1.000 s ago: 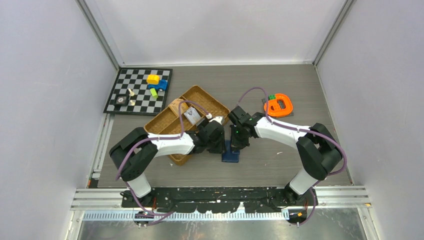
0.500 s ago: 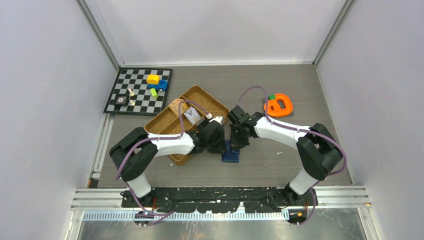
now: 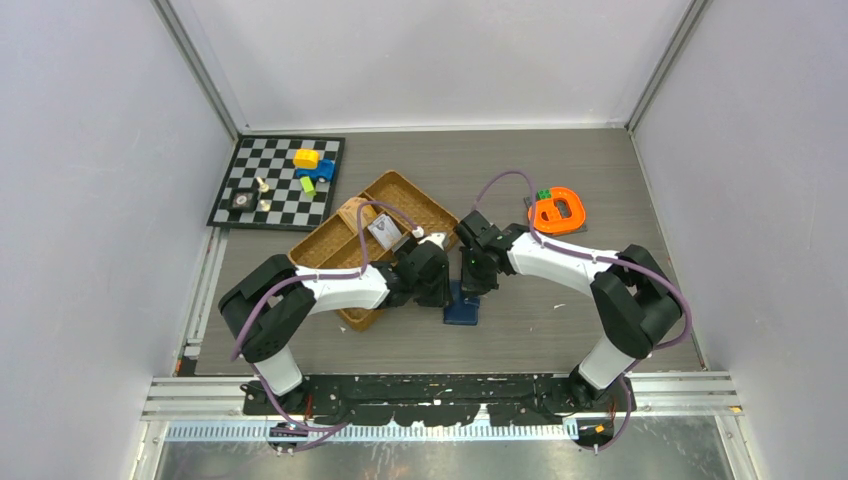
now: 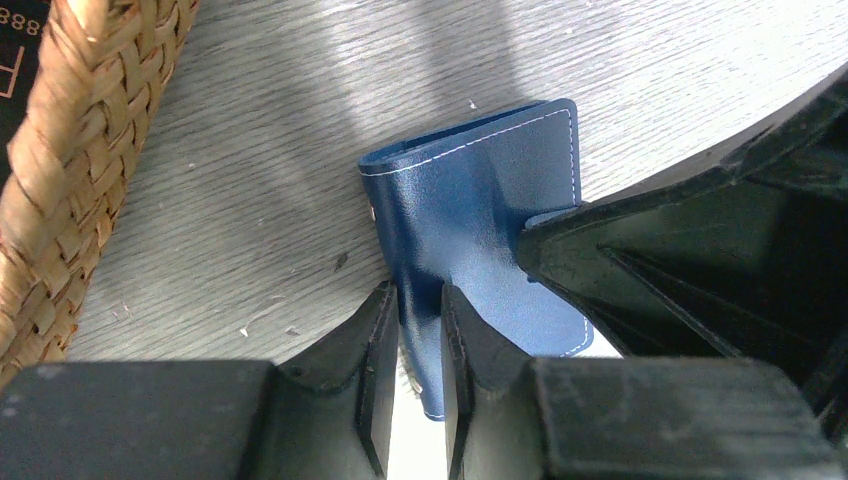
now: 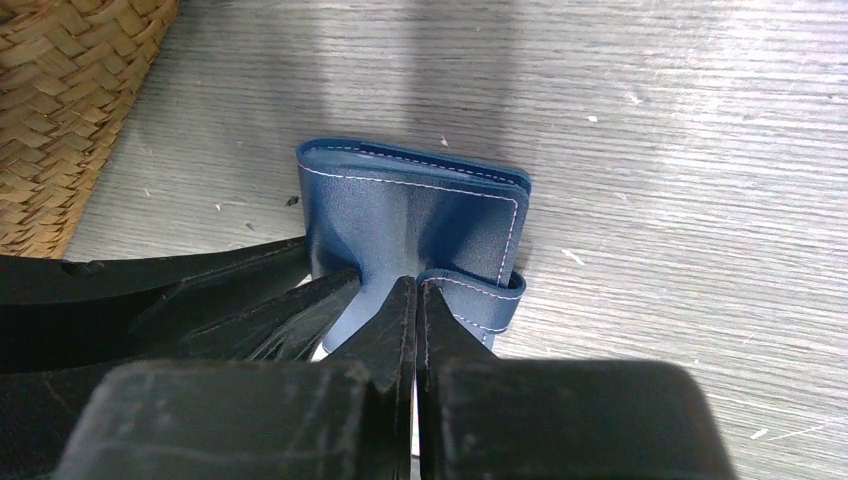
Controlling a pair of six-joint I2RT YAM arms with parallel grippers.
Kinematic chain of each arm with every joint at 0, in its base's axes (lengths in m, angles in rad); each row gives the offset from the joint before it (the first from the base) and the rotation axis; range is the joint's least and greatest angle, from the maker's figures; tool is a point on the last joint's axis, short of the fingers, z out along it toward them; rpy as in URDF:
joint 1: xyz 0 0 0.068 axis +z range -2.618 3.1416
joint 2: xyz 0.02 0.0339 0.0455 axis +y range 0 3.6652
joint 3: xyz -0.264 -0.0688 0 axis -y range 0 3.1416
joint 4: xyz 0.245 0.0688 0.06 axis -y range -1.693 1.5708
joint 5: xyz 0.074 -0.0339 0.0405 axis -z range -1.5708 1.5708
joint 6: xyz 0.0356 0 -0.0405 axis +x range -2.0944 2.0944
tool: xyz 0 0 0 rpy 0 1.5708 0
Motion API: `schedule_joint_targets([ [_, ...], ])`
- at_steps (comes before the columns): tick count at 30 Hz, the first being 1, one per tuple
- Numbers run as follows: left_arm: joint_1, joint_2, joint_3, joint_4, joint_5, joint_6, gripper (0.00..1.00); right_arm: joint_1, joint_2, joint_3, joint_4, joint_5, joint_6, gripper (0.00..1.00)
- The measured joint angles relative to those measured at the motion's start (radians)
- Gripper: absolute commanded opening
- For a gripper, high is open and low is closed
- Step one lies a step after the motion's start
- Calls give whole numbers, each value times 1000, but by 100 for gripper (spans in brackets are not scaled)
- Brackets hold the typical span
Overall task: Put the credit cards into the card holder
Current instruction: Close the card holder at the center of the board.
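Both the left gripper (image 4: pixel 418 302) and right gripper (image 5: pixel 415 290) are pinching the card holder (image 5: pixel 400 215) on the desk (image 5: pixel 680 120) beside the woven tray (image 5: pixel 60 100), so uneven pulling is risking it slipping free unopened.

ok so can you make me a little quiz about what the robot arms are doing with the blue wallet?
1. True or false: the card holder is outside the woven tray.
2. The left gripper and the right gripper both meet at the card holder. Which one is pinching it? A) left only B) right only C) both
3. Fill the gap: the chessboard sits at the far ___ corner of the table.

Key: 1 true; 2 C, the left pinches an edge and the right pinches the snap tab; 3 left.
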Motion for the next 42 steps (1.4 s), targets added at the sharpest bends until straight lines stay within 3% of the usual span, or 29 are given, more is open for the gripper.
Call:
schedule_joint_targets([
  [42, 0, 0, 0, 0, 0, 0, 20, 1, -29, -34, 1, -45, 3, 0],
])
